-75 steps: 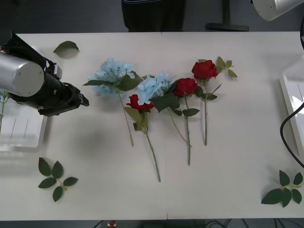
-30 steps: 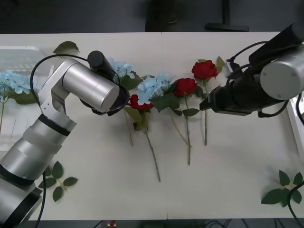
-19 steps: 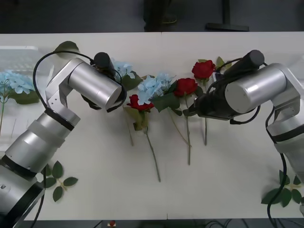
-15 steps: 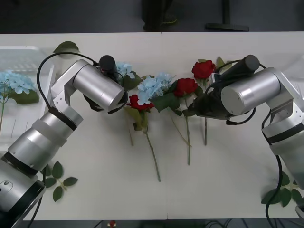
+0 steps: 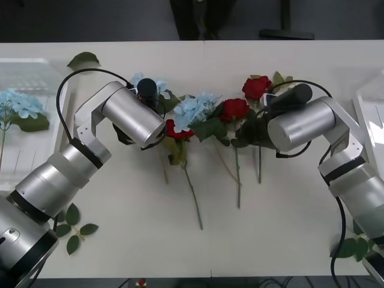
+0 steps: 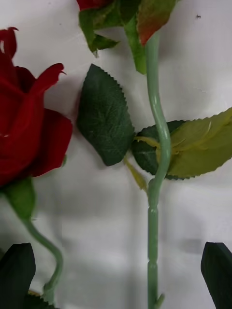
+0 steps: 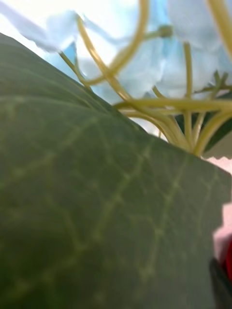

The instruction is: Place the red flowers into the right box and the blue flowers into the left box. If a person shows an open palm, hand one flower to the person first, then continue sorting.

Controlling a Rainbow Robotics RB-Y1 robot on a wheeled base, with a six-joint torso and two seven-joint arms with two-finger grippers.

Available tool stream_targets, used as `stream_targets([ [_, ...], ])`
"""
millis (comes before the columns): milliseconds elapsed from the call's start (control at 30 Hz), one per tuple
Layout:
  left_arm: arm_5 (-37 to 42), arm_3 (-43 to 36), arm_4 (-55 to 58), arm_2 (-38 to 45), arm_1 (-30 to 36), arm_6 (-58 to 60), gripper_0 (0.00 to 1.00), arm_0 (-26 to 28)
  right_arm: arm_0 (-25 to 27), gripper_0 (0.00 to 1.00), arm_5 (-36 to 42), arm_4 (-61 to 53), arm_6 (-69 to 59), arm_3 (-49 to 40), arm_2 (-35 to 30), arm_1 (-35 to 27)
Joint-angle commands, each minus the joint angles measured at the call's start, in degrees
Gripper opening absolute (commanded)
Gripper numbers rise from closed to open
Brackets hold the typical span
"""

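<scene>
The left box [image 5: 36, 69] is seen at the table's [image 5: 288, 228] left edge; one blue flower [image 5: 21, 103] lies in it, with its stem running toward the robot. The right box [image 5: 367, 105] is cut off by the frame at the table's right edge, and its contents cannot be made out.

Two blue flowers [image 5: 195, 109] and three red flowers [image 5: 259, 87] are left on the table in a row at mid-table. The leftmost blue head and the leftmost rose are partly hidden by the left arm.

The left gripper [image 5: 157, 129] is lowered at the leftmost blue flower; a broad leaf [image 7: 96, 203] and pale stems are pressed against its camera, and whether its jaws are apart or together cannot be told. The right gripper [image 6: 118, 277] is held low over the rightmost rose's stem [image 6: 155, 159], with its jaws apart and its black fingertips [image 6: 218, 270] either side of the stem, not touching it.

Loose leaf sprigs [image 5: 71, 221] lie near the front corners. Bare table is seen along the front edge and between the roses and the right box.
</scene>
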Motion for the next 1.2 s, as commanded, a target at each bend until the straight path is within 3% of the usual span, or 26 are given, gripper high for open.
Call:
stream_targets([
  [33,-0.4,-0.6,-0.2,-0.4,-0.9,-1.4,0.09,-1.9,-1.6,1.0,-2.2,1.7,1.7,1.1,1.4,0.7],
  [67,-0.4,-0.6,-0.2,-0.4,-0.9,-1.4,0.01,-1.9,-1.5,1.0,-2.5,2.0,1.9,1.6,1.5,0.7],
  [767,1.2,-1.5,-0.3,0.4,-0.5,-1.7,0.0,-1.9,-1.5,0.98,-5.5,7.2,3.3,6.3,2.7,1.0],
  [833,3.3,-2.9,-0.3,1.8,-0.4,-2.0,0.0,-1.9,-1.4,0.93,-5.5,7.3,3.4,6.3,2.7,1.0],
  [900,7.3,-5.9,-0.3,4.5,-0.2,-2.5,0.0,-1.9,-1.4,0.75,-5.5,7.7,3.8,6.4,2.6,1.0],
  [967,10.1,-8.0,-0.6,6.0,0.2,-2.9,0.0,-1.9,-1.4,0.67,-5.5,8.0,4.1,6.8,2.7,1.0],
  [1000,12.8,-10.1,-0.9,7.1,1.2,-3.5,0.0,-1.9,-1.4,0.53,-5.5,8.1,4.3,7.0,2.9,1.0],
  [1033,13.9,-10.9,-1.1,7.5,1.7,-4.2,0.0,-1.8,-1.4,0.47,-5.5,8.3,4.4,7.0,3.1,1.0],
  [1100,17.4,-13.4,-2.4,7.7,3.9,-5.8,0.0,-1.7,-1.4,0.22,-5.5,9.0,4.8,7.2,3.5,1.0],
  [1133,19.0,-14.7,-3.0,7.8,5.3,-6.2,0.0,-1.7,-1.5,0.03,-5.5,9.3,4.8,7.4,3.7,1.0],
  [1200,21.1,-16.4,-3.1,7.7,8.3,-6.6,0.0,-1.7,-1.4,0.0,-5.5,9.5,5.2,7.4,3.8,1.0],
])
